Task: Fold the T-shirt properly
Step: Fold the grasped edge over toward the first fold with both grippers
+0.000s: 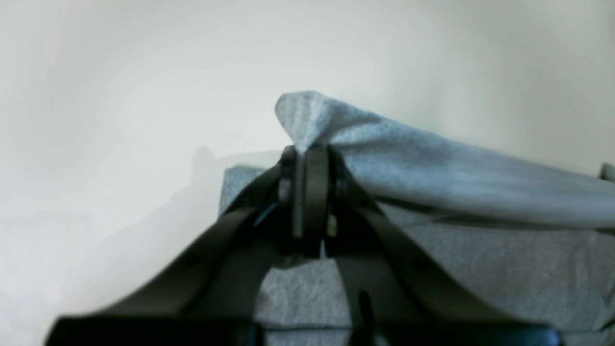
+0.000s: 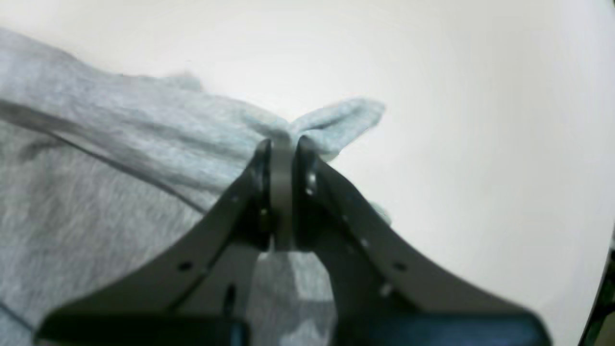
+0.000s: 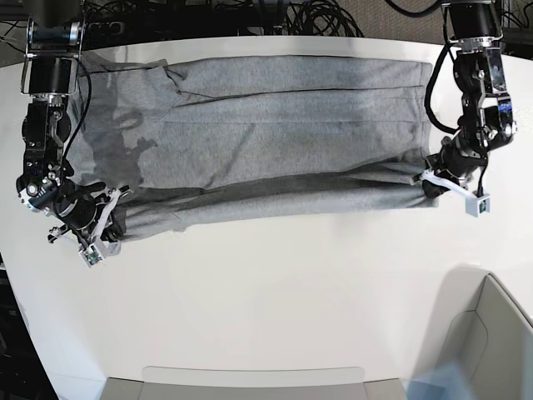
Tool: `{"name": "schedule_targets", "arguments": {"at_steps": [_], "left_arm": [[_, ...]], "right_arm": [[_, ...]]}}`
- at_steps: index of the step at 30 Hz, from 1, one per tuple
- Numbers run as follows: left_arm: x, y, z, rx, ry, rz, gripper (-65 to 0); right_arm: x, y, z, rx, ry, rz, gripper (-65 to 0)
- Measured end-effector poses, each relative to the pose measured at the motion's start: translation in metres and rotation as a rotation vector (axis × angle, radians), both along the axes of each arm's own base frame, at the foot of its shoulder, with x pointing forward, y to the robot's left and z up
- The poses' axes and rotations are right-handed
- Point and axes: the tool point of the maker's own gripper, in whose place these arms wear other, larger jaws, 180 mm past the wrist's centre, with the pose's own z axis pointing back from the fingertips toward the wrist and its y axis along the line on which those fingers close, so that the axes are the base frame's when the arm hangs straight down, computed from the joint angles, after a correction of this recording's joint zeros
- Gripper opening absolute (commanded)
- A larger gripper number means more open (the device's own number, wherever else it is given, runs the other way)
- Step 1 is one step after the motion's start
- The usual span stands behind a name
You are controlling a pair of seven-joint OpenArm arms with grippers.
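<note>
The heather-grey T-shirt (image 3: 275, 125) lies stretched sideways across the far half of the white table (image 3: 275, 283), plain side showing. Its near edge is raised into a long fold between the two arms. My left gripper (image 3: 430, 185) is at the right end of that fold in the base view. In the left wrist view the left gripper (image 1: 307, 156) is shut on a pinched corner of the T-shirt (image 1: 456, 163). My right gripper (image 3: 112, 206) is at the fold's other end. Close up, the right gripper (image 2: 282, 146) is shut on a bunched tip of the T-shirt (image 2: 120, 168).
Black cables (image 3: 275, 17) lie behind the table's far edge. A pale box (image 3: 487, 333) stands at the near right corner. A flat grey tray edge (image 3: 250, 383) runs along the near side.
</note>
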Motion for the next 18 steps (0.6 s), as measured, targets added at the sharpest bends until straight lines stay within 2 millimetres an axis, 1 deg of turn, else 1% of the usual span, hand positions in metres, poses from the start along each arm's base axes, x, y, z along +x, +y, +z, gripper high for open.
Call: {"name": "schedule_targets", "arguments": {"at_steps": [4, 7, 10, 14, 18], "left_arm": [[-0.016, -0.002, -0.01, 0.004, 0.037, -0.007, -65.0], [-0.022, -0.006, -0.008, 0.012, 0.033, -0.024, -65.0], [-0.028, -0.011, -0.005, 0.015, 0.028, -0.039, -65.0], [-0.038, -0.012, -0.01, 0.02, 0.049, -0.044, -65.0], [-0.041, -0.013, -0.011, 0.02, 0.065, -0.051, -65.0]], "right_arm": [[-0.014, 0.0, 0.001, 0.003, -0.011, -0.003, -65.0], [-0.025, -0.002, -0.002, -0.009, -0.002, -0.009, -65.0], [-0.037, -0.004, -0.001, -0.01, -0.011, -0.014, -65.0], [-0.052, -0.007, 0.001, -0.02, -0.018, -0.019, -65.0], [-0.068, -0.004, -0.003, -0.036, -0.005, -0.006, -65.0]]}}
